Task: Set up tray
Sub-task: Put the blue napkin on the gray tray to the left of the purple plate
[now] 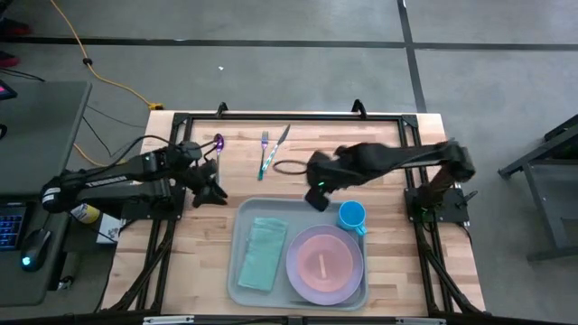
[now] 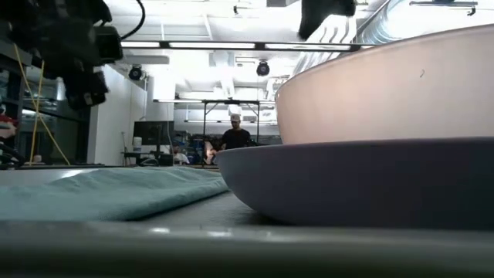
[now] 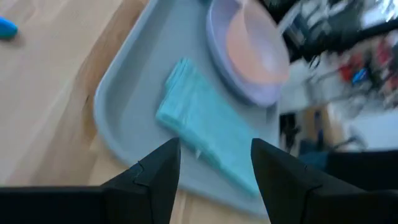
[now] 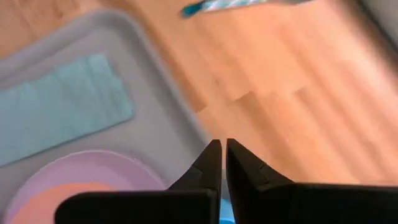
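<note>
Tray [image 1: 293, 209] at the near middle of the table, already carrying a folded teal napkin [image 1: 260, 253] on one side and a lavender plate [image 1: 358, 271] with a pink bowl [image 1: 321, 266] on the other. Blue cup [image 1: 351, 216] at the tray's far right corner; on the rim or just beside it, hard to say.

Right gripper [image 1: 318, 197] above the tray's far edge, closed and empty. Left gripper [image 1: 214, 191] moving off the tray's left side, fingers apart, holding nothing.

Probably cutlery next, judging by the fork [image 1: 265, 153], knife [image 1: 282, 137] and purple spoon [image 1: 219, 144] lying at the far side of the table. To do it well:
- Open the right fingers before reaching.
- Come down over one handle only, as fork and knife lie close together.
- Close across the handle's narrow width, lift level, and clear the cup and the tray rim on the way back.
- Set the piece on bare tray or on the napkin, not against the plate.

Seen only from above: both arms in full, all the cutlery and the whole layout. Seen only from the right wrist: fingers pressed together with nothing between. From the left wrist: napkin and plate close up, between spread fingers. From table height: little beyond the plate's side, the bowl above it and the napkin's surface; no cutlery.
</note>
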Controlling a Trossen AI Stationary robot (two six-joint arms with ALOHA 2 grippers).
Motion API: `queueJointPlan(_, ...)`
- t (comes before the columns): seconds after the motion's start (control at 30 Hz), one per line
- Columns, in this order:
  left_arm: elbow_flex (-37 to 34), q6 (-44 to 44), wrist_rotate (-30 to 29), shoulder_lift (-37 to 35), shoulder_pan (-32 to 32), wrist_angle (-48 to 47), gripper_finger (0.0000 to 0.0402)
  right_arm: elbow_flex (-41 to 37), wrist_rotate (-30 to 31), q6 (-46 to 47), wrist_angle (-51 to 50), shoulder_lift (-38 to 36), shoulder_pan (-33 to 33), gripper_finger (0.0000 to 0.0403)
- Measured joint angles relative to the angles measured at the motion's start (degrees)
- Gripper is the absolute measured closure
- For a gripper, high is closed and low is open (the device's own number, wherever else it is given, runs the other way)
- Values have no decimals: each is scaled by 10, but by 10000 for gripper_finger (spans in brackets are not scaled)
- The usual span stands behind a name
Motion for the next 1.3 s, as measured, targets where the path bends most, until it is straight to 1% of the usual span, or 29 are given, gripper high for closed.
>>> queueJointPlan(0.1, -32, -71, -35, 10, -22, 95, 174, 0, 28, -10, -23, -40, 0, 403)
queueJointPlan(0.2, -47, -108, -78, 30, -52, 129, 174, 0, 54, -17, -43, -75, 5, 403)
queueJointPlan(0.27, -49, -121, -106, 55, -78, 131, 174, 0, 69, -24, -57, -98, 9, 403)
queueJointPlan(0.33, -49, -128, -123, 82, -106, 148, 174, 0, 78, -30, -65, -116, 14, 403)
queueJointPlan(0.5, -49, -138, -154, 168, -173, 239, 174, 0, 98, -43, -84, -153, 24, 402)
queueJointPlan(0.6, -46, -127, -189, 222, -206, 291, 174, 0, 106, -45, -90, -168, 32, 402)
queueJointPlan(0.63, -42, -117, -198, 240, -215, 296, 174, 0, 108, -47, -93, -171, 35, 402)
queueJointPlan(0.73, -21, -66, -222, 289, -230, 295, 174, -1, 109, -54, -96, -176, 44, 402)
queueJointPlan(0.8, -5, -27, -225, 316, -230, 293, 174, -1, 114, -55, -97, -176, 50, 402)
queueJointPlan(0.97, 44, 118, -229, 369, -229, 278, 174, -1, 117, -53, -99, -176, 64, 402)
queueJointPlan(1.03, 68, 192, -228, 384, -229, 252, 174, -1, 117, -48, -99, -176, 71, 402)
queueJointPlan(1.13, 103, 291, -228, 400, -229, 189, 174, -1, 118, -34, -99, -176, 81, 402)
queueJointPlan(1.3, 151, 416, -217, 423, -229, 105, 174, -1, 119, 0, -100, -176, 103, 403)
